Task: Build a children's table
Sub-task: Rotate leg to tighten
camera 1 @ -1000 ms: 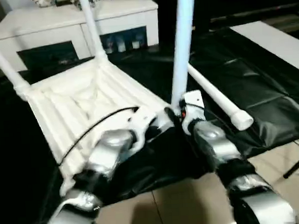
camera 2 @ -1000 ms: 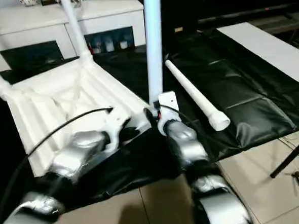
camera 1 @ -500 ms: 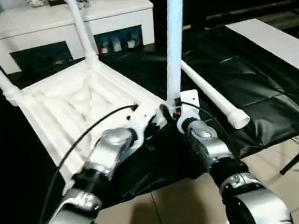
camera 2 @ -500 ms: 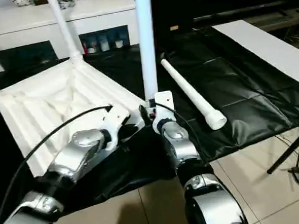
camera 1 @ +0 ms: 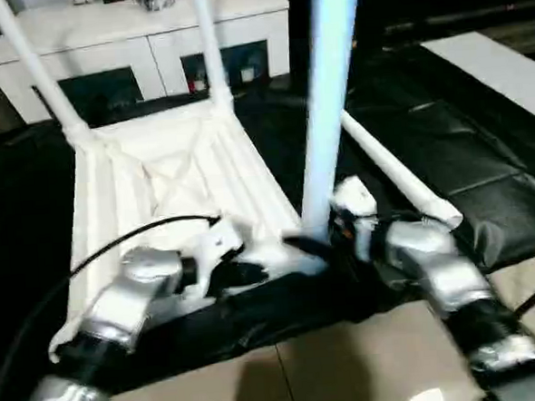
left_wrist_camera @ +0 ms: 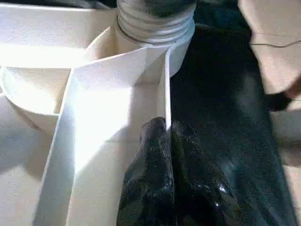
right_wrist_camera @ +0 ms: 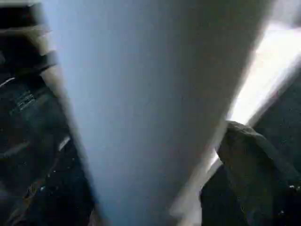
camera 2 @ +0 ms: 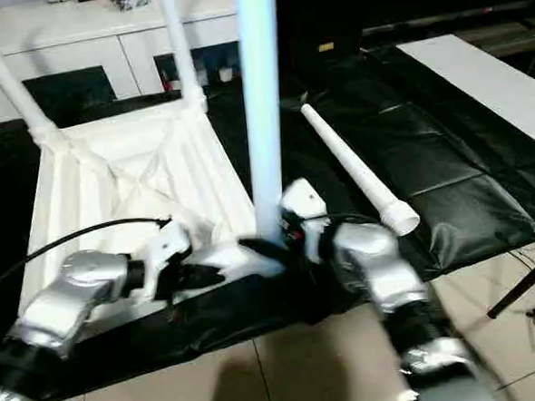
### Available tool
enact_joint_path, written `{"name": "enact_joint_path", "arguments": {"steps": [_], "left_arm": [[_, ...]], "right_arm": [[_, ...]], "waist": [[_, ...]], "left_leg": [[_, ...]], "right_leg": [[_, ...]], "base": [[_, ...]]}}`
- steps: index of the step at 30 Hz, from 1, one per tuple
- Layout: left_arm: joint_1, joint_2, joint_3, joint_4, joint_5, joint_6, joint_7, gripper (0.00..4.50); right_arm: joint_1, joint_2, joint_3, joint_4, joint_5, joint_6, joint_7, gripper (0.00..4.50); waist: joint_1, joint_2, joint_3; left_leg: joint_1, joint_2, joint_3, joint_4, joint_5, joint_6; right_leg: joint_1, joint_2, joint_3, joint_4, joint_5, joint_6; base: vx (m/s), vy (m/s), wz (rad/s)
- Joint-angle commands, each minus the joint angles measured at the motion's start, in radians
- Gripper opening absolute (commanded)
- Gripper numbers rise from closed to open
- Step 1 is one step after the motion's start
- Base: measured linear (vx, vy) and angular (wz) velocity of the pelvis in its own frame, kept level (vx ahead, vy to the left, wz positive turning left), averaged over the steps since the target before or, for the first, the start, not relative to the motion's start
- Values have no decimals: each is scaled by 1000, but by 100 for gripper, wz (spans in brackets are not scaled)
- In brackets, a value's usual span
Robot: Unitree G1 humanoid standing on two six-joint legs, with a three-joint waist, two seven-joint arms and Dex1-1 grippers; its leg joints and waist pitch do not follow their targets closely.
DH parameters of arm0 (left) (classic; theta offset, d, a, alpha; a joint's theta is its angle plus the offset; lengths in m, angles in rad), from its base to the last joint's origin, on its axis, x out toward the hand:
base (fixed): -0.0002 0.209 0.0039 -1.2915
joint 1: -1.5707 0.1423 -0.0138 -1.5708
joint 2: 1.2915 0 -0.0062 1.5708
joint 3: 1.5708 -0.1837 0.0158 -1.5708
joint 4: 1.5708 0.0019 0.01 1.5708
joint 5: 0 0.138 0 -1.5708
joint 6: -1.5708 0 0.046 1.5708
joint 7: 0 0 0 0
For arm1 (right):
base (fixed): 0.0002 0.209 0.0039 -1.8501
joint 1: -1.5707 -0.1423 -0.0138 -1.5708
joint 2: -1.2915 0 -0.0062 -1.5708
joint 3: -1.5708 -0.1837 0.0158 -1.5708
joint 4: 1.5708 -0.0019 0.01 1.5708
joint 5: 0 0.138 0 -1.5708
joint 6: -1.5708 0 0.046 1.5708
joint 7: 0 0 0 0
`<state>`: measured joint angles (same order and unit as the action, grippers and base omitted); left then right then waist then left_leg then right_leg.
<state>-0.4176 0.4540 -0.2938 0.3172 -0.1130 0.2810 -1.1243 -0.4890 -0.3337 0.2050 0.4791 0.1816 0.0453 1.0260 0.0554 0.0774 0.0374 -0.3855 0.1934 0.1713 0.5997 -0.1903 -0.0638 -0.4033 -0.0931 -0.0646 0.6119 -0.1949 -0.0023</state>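
White plastic tabletop [camera 1: 157, 184] lies upside down on the black-covered counter [camera 1: 446, 153], ribbed underside up, occupying the left half of the head views. Two legs stand in its far corner sockets: one at about 11 o'clock [camera 1: 37, 69], one at about 12 o'clock [camera 1: 208, 45], both leaning slightly. Behind them, at the top edge, a white cabinet [camera 1: 140, 54] with dark glass doors.

Left pincer [left_wrist_camera: 162, 141]: fingers pressed together, closed on the thin rim wall of the tabletop near its front right corner. In the left wrist view the two black fingers [left_wrist_camera: 146, 188] meet at the edge of the white rib, just short of the round corner socket [left_wrist_camera: 155, 33], where a ribbed leg end sits. Silver left forearm [camera 1: 119, 300] runs in from 7 o'clock, a black cable arching over it.

Centre: third leg [camera 1: 329, 97] stands upright in that front right socket, rising out of the picture at 12 o'clock.

Right pincer [camera 1: 329, 238]: at the base of this upright leg. In the right wrist view the leg fills the space beside one dark finger [right_wrist_camera: 249, 165]; jaws stand wide, cannot tell whether they press on the leg or merely flank it.

Right of centre: fourth leg [camera 2: 357, 172] lies loose on the counter, running from 12 o'clock toward 4 o'clock, wide end nearest the counter's edge. Tiled floor [camera 2: 287, 372] below the front edge.
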Motion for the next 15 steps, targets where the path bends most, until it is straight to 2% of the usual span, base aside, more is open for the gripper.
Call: {"name": "enact_joint_path", "arguments": {"steps": [1, 5, 9, 14, 15], "left_arm": [[5, 23, -5, -49, -29, 7, -66, 0], [14, 37, -10, -65, -35, 13, -90, 0], [18, 39, -11, -74, -38, 20, -92, 0], [19, 38, -9, -75, -37, 21, -90, 0], [19, 37, -9, -75, -38, 21, -91, 0]], "right_arm": [[20, -42, 27, -34, 6, 44, 94, 377], [20, -67, 47, -27, -12, 51, 154, 377], [9, -71, 57, -11, -35, 42, 132, 377], [-8, -43, 38, 14, -34, 24, 89, 377], [-8, -38, 35, 13, -30, 27, 89, 362]], "waist": [[2, -10, -61], [3, -10, -60], [4, -12, -62], [4, -12, -64], [4, -12, -64]], "left_leg": [[16, 32, -1, -69, -176, 100], [15, 32, -1, -69, -169, 88], [15, 30, -2, -67, -147, 86], [15, 29, -1, -64, -129, 94], [15, 29, -1, -64, -129, 95]], "right_leg": [[54, -41, 33, -59, -64, -267], [51, -42, 34, -59, -79, -270], [51, -42, 34, -57, -64, -272], [52, -42, 33, -55, -43, -276], [52, -42, 33, -55, -42, -276]], "base": [[0, 0, 0], [0, 0, 0], [0, 0, 0], [0, 0, 0], [0, 0, 0]]}}
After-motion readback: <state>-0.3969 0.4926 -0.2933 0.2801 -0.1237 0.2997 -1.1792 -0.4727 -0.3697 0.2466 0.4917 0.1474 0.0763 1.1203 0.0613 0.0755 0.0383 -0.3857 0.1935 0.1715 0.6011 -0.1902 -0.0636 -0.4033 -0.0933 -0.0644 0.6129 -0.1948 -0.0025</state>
